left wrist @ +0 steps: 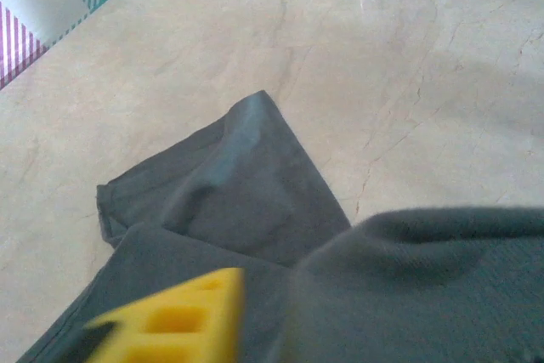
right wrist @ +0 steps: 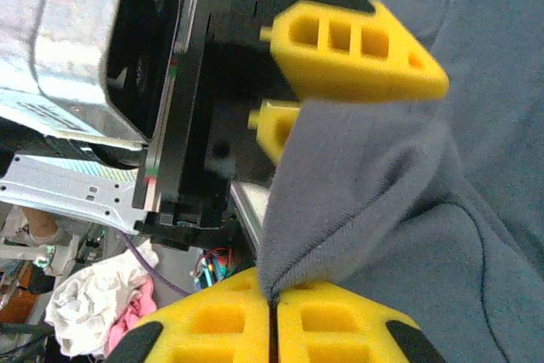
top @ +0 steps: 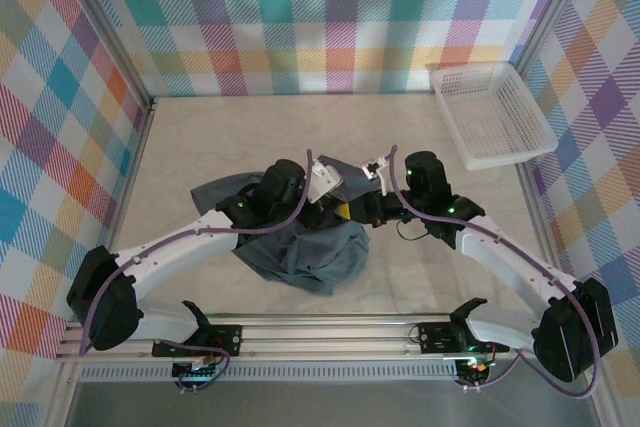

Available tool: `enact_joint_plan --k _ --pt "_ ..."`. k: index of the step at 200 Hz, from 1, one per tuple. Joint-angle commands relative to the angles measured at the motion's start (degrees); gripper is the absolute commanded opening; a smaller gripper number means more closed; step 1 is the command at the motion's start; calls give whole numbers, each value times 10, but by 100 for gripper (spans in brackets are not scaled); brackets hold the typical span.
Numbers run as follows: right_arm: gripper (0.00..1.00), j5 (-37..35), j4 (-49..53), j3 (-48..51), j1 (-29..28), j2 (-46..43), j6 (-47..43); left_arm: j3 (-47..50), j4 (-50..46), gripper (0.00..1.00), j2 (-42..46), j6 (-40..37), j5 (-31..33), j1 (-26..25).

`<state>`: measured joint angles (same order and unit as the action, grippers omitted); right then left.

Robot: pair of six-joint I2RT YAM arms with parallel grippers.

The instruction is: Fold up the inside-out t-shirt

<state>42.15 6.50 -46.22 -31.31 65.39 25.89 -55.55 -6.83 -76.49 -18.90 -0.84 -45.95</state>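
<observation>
The inside-out t-shirt [top: 305, 252] lies bunched and wrinkled in the middle of the table, dark slate-grey. Both arms reach in from the left and right and meet over its middle. My right gripper [right wrist: 272, 302] is shut on a raised fold of the t-shirt [right wrist: 374, 184], its yellow pads pressed together. Facing it, my left gripper [top: 338, 209] has cloth running up between its yellow fingers [right wrist: 357, 48]. In the left wrist view one yellow finger [left wrist: 170, 320] shows at the bottom, and the t-shirt [left wrist: 246, 184] drapes over the other side, with a sleeve lying flat on the table beyond.
A white mesh basket [top: 495, 112] stands at the back right against the checked wall. The pale marbled table [top: 230, 137] stretches behind and to the right of the shirt. Checked walls close the left, back and right sides.
</observation>
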Motion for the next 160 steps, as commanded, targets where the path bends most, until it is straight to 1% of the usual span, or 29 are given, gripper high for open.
enact_joint_plan --k 1,2,6,10,14,20,26,34,40,51,60,81,93,103,115,125,135,149,160 --pt "19 -44 40 -9 0 0 -38 -25 28 0 13 58 -46 11" --pt "23 -60 44 -6 0 -1 -40 -26 28 0 14 64 -51 13" --pt "32 -92 51 0 0 -3 -44 -28 26 0 20 91 -68 19" --pt "41 -123 56 9 0 -4 -50 -31 25 0 26 127 -98 27" --pt "44 -148 59 19 1 -5 -58 -32 27 0 30 157 -126 35" --pt "43 -183 57 34 1 -6 -69 -32 34 0 37 198 -174 47" --pt "38 -212 44 55 3 -8 -78 -30 44 0 44 233 -220 56" --pt "28 -227 11 88 11 -9 -82 -27 52 0 51 269 -251 61" --pt "25 -224 -12 104 16 -9 -83 -24 52 0 55 289 -260 61" --pt "22 -212 -49 130 21 -6 -77 -24 33 0 60 314 -251 63" --pt "21 -205 -56 136 22 -4 -73 -26 12 0 59 326 -242 64" --pt "20 -192 -9 108 22 -14 -81 -32 -27 0 49 350 -215 69" --pt "20 -179 10 97 22 -35 -86 -33 -30 0 43 357 -213 69" --pt "20 -187 18 95 14 -64 -82 -33 -26 0 38 369 -213 68" --pt "22 -220 21 95 -16 -100 -81 -40 -24 0 32 384 -208 70" --pt "26 -274 18 99 -63 -129 -90 -45 -25 0 27 392 -203 69" --pt "29 -314 0 105 -113 -151 -116 -50 -27 0 22 395 -202 69" --pt "32 -368 -24 104 -172 -160 -160 -53 -24 0 19 398 -200 69" --pt "36 -384 -46 100 -195 -151 -187 -54 -22 0 18 402 -198 69"
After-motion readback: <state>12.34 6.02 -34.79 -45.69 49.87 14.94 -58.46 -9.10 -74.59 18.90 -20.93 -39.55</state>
